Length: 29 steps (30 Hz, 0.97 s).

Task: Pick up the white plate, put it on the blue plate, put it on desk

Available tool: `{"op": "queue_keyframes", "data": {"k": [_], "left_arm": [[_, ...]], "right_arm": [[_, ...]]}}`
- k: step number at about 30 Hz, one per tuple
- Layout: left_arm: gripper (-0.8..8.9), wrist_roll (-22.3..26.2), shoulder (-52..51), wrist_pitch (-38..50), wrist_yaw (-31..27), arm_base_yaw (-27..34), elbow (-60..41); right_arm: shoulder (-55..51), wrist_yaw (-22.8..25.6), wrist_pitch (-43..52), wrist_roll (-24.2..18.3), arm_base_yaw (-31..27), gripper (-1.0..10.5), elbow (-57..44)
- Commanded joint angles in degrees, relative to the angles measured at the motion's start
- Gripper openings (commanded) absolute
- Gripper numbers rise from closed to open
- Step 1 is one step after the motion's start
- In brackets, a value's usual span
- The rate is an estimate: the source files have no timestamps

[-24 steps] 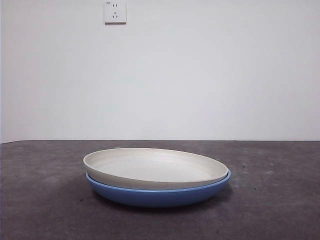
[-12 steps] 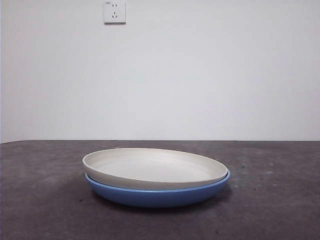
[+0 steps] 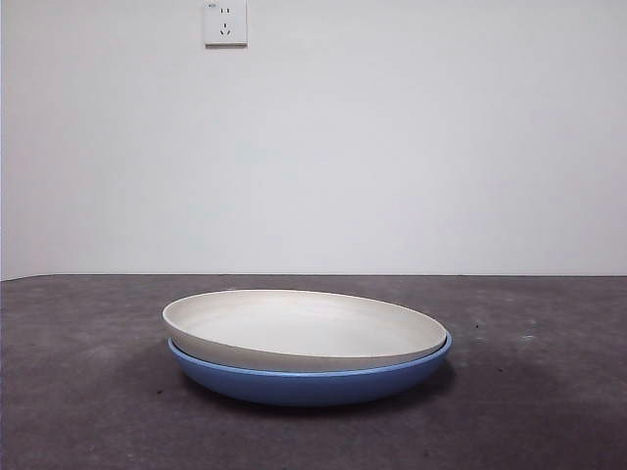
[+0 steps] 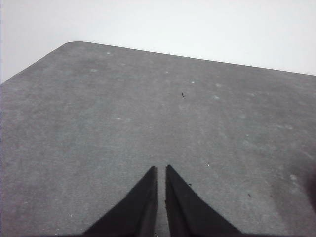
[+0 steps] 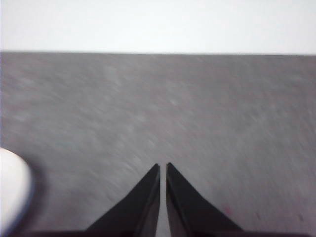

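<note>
The white plate [image 3: 304, 328] rests tilted inside the blue plate [image 3: 313, 382] on the dark grey desk [image 3: 88, 392], in the middle of the front view. An edge of the white plate [image 5: 11, 190] shows at the side of the blurred right wrist view. My left gripper [image 4: 161, 170] is shut and empty above bare desk [image 4: 98, 118], with no plate in its view. My right gripper [image 5: 163, 167] is shut and empty above the desk [image 5: 197, 108], apart from the plates. Neither arm shows in the front view.
A white wall with a socket [image 3: 225, 22] stands behind the desk. The desk's rounded far corner [image 4: 71, 44] shows in the left wrist view.
</note>
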Motion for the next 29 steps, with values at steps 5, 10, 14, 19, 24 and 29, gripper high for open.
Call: {"op": "queue_keyframes", "data": {"k": [5,10,14,19,24,29], "left_arm": [[0.27,0.2,0.0,0.0,-0.2,-0.1,-1.2],[0.27,0.2,0.0,0.0,-0.2,-0.1,-1.2],[0.28,0.2,0.0,0.0,-0.2,-0.1,-1.2],[0.28,0.2,0.0,0.0,-0.2,-0.1,-1.2],[0.28,0.2,0.0,0.0,-0.2,-0.1,-1.2],[0.28,0.2,0.0,0.0,-0.2,-0.1,-1.2]], "right_arm": [[-8.4,4.4,8.4,-3.3,-3.1,0.2,-15.3],[-11.1,4.8,9.3,-4.2,-3.7,0.2,-17.7],[-12.8,4.2,9.5,-3.9,-4.0,0.2,-17.7],[-12.8,4.3,10.1,-3.9,-4.0,0.2,-17.6],[-12.8,4.3,10.1,-3.9,-4.0,0.2,-17.6],[-12.8,4.3,10.1,-3.9,-4.0,0.2,-17.6]]}}
